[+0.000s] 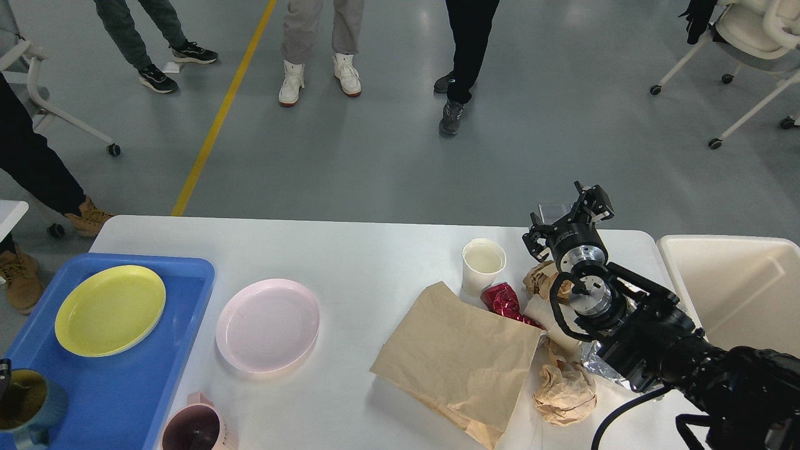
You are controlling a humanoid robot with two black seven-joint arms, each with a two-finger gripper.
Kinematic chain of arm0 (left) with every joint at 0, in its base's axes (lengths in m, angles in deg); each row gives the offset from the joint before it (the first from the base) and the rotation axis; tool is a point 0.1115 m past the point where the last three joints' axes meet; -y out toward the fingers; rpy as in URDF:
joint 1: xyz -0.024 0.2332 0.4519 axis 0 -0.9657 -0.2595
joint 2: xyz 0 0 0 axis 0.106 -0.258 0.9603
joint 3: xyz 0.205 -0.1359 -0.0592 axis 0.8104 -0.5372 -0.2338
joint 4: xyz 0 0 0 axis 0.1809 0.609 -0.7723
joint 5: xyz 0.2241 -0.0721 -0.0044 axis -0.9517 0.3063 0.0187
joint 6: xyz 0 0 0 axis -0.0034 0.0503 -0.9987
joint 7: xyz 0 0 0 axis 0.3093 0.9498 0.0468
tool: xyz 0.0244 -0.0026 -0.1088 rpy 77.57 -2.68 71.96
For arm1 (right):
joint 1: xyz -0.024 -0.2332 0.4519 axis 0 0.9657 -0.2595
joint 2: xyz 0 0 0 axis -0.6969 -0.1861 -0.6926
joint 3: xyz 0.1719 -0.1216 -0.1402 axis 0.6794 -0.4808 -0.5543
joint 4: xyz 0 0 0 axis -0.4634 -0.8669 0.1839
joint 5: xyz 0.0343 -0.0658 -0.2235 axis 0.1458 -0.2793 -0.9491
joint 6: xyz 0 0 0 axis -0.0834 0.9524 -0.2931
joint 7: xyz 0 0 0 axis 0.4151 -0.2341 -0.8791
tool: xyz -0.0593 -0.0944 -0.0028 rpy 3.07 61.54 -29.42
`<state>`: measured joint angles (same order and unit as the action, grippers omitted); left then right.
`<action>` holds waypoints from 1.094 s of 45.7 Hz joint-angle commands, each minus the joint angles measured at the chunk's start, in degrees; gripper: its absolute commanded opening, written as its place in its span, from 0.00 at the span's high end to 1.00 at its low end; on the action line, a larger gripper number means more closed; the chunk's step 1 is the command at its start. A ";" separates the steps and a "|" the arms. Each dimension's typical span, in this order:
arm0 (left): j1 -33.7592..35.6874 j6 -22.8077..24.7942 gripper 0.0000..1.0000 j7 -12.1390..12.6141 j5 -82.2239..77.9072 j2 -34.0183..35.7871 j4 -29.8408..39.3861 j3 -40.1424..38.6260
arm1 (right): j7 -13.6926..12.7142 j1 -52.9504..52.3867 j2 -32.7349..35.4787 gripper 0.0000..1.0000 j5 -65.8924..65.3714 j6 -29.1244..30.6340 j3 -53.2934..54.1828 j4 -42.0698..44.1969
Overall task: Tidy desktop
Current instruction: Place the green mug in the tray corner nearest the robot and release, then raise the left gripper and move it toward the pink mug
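White and smooth, the desktop (375,250) fills the lower half of the view, with its far edge toward 12 o'clock and rounded corners at both far ends. At 9 o'clock a blue tray (187,275) lies over the left edge; it carries a yellow plate (110,310) and a dark mug (25,409). Just beside the tray is a pink plate (267,325), and a pink mug (197,428) stands at the near edge. The middle of the desktop, between the pink plate and the brown paper (459,356), is bare. At 3 o'clock trash is crowded: a white cup (482,262), red foil (503,301), crumpled paper (564,395). The right gripper (569,215) hovers above the far right corner, fingers spread and holding nothing. A cream bin (737,287) stands past the right edge. Only a fingertip of the left gripper is visible, at the left edge by the dark mug.
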<state>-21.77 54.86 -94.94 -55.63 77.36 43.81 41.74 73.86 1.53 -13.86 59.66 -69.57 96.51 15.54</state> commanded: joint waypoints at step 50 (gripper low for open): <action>37.51 0.00 0.05 -0.53 0.34 -23.82 19.51 13.17 | 0.00 0.00 0.00 0.00 0.00 0.00 0.00 0.00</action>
<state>11.49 54.86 -95.32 -55.83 61.55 59.38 52.38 73.86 1.53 -13.86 59.67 -69.57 96.51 15.54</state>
